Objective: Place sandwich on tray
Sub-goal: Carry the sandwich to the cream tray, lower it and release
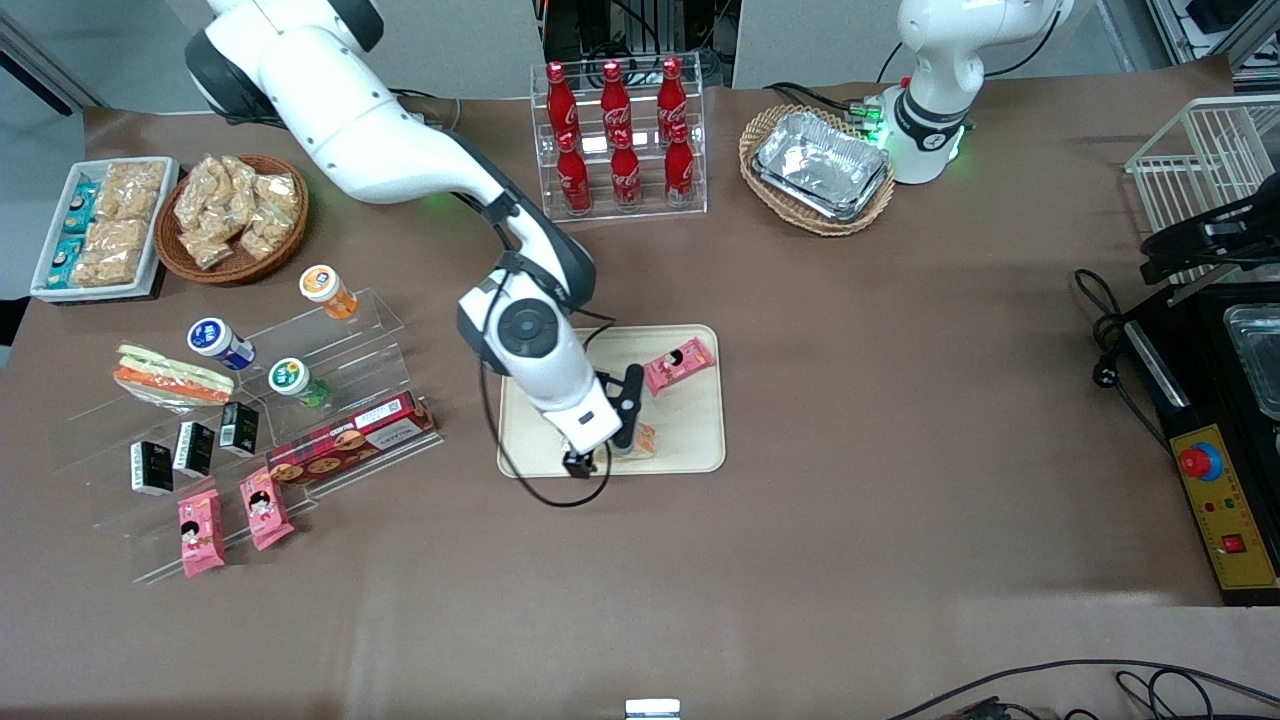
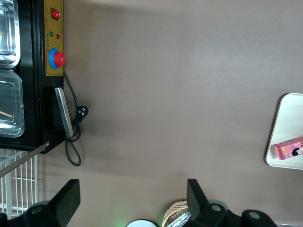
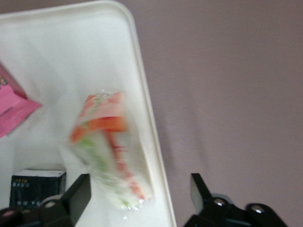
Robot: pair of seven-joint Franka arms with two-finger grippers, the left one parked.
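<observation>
The clear-wrapped triangular sandwich (image 3: 110, 151), pale bread with a thin orange-red and green filling edge, lies on the large cream-beige plastic tray (image 1: 700, 425), close against the tray's rim on the side nearer the front camera. In the front view only a small pale sliver of it (image 1: 643, 440) shows, tucked just beside the working arm's wrist. The claw (image 3: 137, 198) hangs directly above it with its two dark fingers (image 3: 71, 198) spread apart, one on each side of the wedge and neither visibly pressing the wrap, so the sandwich appears to rest on the tray by its own weight; the wrist picture is smeared there, so a light touch cannot be ruled out.

The relation that matters: the sandwich lies straight below the claw, between the spread fingers, its long axis running along the tray's rim and roughly at right angles to the line from finger to finger. A straight lift should therefore clear it without dragging it over the low edge onto the brown table (image 1: 900, 400).

Also on the tray are a pink snack packet (image 1: 679, 364) and, just beside the sandwich, a small black carton (image 3: 37, 187).
</observation>
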